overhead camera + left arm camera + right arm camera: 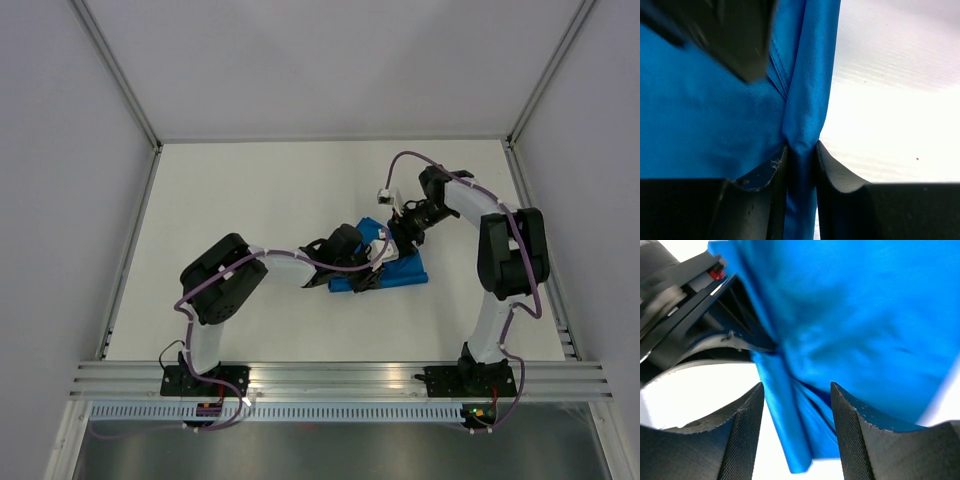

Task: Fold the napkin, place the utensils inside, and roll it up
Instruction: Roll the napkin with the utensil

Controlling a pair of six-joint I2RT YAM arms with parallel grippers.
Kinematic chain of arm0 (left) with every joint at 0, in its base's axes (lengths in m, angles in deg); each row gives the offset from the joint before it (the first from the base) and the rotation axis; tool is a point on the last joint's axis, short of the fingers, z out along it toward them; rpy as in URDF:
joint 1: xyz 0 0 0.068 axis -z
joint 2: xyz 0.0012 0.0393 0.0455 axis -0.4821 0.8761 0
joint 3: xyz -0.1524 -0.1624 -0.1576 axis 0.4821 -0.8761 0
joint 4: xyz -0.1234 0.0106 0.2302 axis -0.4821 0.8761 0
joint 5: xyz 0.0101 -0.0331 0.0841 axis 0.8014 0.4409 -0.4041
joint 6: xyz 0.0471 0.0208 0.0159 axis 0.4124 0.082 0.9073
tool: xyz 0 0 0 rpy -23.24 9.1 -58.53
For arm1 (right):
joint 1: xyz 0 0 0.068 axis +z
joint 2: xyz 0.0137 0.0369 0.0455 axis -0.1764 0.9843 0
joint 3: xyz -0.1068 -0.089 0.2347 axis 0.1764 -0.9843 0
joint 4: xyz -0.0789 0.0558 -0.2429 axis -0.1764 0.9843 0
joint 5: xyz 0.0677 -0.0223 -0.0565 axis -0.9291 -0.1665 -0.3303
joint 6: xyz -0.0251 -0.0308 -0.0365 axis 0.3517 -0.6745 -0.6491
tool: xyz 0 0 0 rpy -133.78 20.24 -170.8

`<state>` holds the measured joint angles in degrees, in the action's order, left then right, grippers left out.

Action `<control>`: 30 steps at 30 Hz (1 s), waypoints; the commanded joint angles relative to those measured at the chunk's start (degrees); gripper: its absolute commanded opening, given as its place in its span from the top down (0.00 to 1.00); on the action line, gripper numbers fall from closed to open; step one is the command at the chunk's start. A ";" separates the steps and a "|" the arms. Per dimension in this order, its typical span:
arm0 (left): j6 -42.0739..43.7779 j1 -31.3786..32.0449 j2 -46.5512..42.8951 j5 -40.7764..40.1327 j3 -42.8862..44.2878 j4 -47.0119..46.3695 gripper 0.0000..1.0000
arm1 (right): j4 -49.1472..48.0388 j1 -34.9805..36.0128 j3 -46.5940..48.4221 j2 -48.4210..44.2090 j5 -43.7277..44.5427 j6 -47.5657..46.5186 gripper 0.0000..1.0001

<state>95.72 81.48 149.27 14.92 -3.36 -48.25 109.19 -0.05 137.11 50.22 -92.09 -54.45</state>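
Observation:
The bright blue napkin (400, 270) lies folded and partly rolled on the white table, between both arms. My left gripper (372, 270) is shut on a rolled edge of the napkin (805, 115), pinched tightly between its two fingers. My right gripper (408, 238) is open, its jaws standing apart above a rolled fold of the napkin (790, 415) without pressing it. The left gripper's body shows at the upper left of the right wrist view. The knife is hidden; I cannot tell whether it lies inside the cloth.
The white table (250, 220) is bounded by grey walls at the back and sides. An aluminium rail (340, 378) runs along the near edge by the arm bases. A small white tag (385, 195) hangs on the right arm's cable.

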 commanded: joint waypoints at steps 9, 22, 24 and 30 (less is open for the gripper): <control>-10.99 -6.69 12.18 22.32 8.21 19.16 0.98 | -30.88 -4.57 -26.24 -28.40 1.41 6.56 0.36; -14.87 -9.42 19.04 31.74 13.14 22.68 0.98 | -51.03 14.13 -48.60 -41.89 20.05 4.19 0.29; -15.39 -9.68 19.30 32.36 13.49 22.59 0.98 | -52.27 15.29 -49.39 -40.49 21.19 4.36 0.28; -15.57 -9.95 19.48 32.80 14.11 23.20 0.98 | -53.15 18.80 -50.01 -37.41 22.95 4.01 0.35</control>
<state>79.66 71.52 164.46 53.33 12.25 -32.58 59.84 17.59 87.69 11.95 -70.75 -49.67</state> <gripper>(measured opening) 0.222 0.661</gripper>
